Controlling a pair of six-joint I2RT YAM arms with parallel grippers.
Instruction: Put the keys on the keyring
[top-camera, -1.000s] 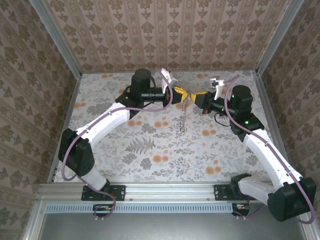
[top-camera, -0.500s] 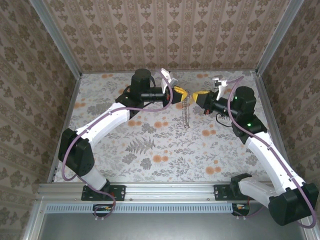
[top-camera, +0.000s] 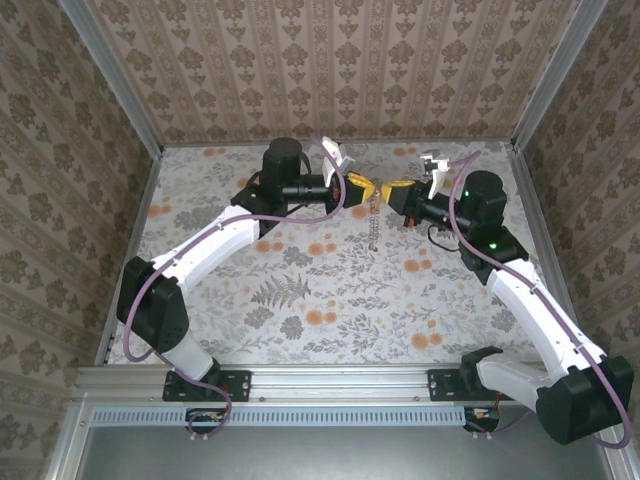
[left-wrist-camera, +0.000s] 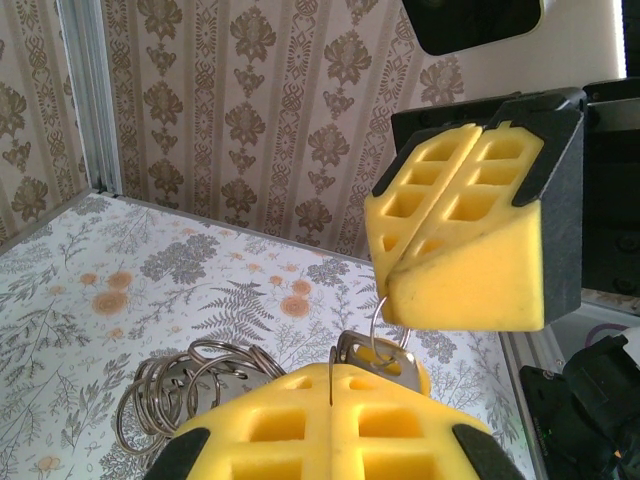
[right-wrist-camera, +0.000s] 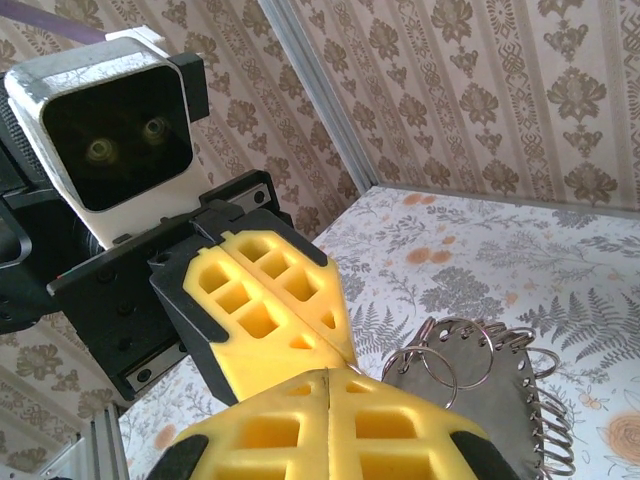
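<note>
- We saw a small dull-metal key (left-wrist-camera: 368, 352), flat and grey, hooked on a thin round wire hoop (left-wrist-camera: 376, 318) of pale metal.
- The yellow-tipped left gripper (left-wrist-camera: 333, 385) was fully closed on the key, which stuck out just past its tips.
- From the key the hoop rose to the tip of the right gripper (left-wrist-camera: 400, 270), which was almost fully closed; we could not tell whether it pinched the wire.
- The two grippers' tips stood just apart, with key and hoop between them.
- A bunch of linked metal rings (left-wrist-camera: 185, 390) hung beside the left gripper, toward the flowered table (left-wrist-camera: 120, 290).
</note>
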